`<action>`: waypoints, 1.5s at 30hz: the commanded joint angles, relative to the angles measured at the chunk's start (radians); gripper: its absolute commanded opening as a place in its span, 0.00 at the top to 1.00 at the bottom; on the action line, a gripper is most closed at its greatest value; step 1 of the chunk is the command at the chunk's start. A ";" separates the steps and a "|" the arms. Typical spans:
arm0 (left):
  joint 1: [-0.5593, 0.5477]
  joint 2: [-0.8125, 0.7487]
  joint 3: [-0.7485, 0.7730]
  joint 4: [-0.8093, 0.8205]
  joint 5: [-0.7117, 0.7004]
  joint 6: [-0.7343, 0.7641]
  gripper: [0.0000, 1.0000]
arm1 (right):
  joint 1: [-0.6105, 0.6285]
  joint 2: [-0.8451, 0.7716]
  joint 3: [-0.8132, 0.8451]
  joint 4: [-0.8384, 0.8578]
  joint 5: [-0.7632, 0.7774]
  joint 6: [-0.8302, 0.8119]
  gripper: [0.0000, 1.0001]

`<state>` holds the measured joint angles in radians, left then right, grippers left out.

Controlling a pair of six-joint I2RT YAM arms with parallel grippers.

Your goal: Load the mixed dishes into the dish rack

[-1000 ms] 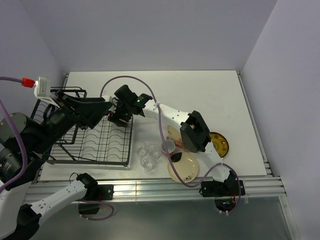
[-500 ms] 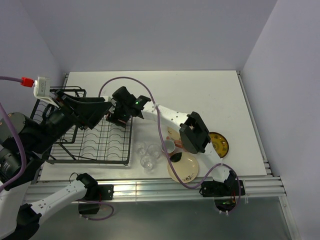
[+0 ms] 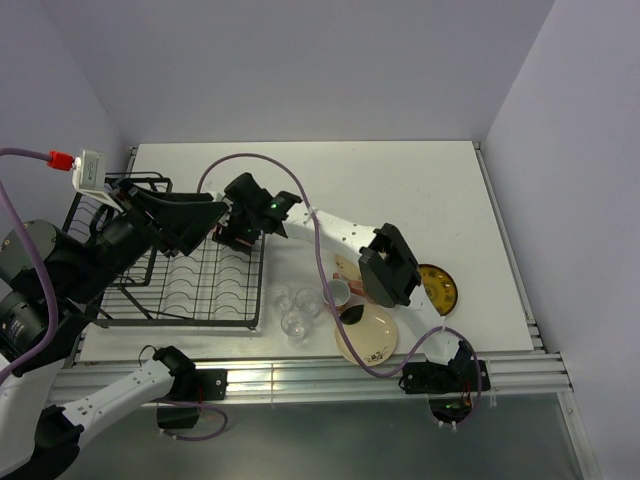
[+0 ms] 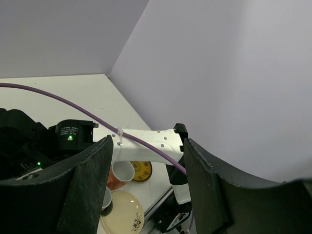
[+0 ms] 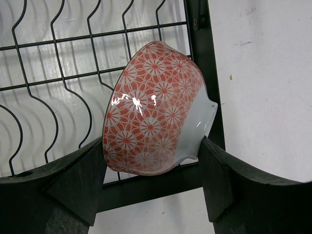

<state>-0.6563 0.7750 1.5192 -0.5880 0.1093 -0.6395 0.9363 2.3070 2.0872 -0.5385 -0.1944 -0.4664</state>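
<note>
1. Right fingers point(image 5: 73, 180): spread wide and clamped on the bowl point(image 5: 156, 107), one finger against its red flowered side and the other at its white foot.
2. Bowl: tilted, hanging over the edge bar of the rack point(image 5: 200, 48). I judge I hold it so in order to lower it into the wire slots.
3. Left fingers point(image 4: 87, 185): apart with nothing between them, raised and aimed across at the right arm. I would say they are parked out of the way.
4. Table point(image 3: 400, 190), right of the rack: glasses point(image 3: 295, 305), mug point(image 3: 336, 293), cream plate point(image 3: 366, 335) and yellow plate point(image 3: 440, 288), not yet loaded.
</note>
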 commanded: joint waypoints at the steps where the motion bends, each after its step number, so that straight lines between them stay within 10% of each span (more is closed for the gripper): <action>1: -0.003 0.001 0.016 0.036 0.018 0.018 0.34 | 0.019 -0.058 0.002 0.061 0.036 -0.026 0.36; 45: -0.002 -0.036 -0.019 0.068 -0.011 -0.034 0.34 | 0.217 -0.095 -0.113 0.138 0.377 0.028 0.20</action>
<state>-0.6563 0.7349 1.4746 -0.5568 0.1078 -0.6701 1.1366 2.2925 1.9911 -0.4103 0.1913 -0.4755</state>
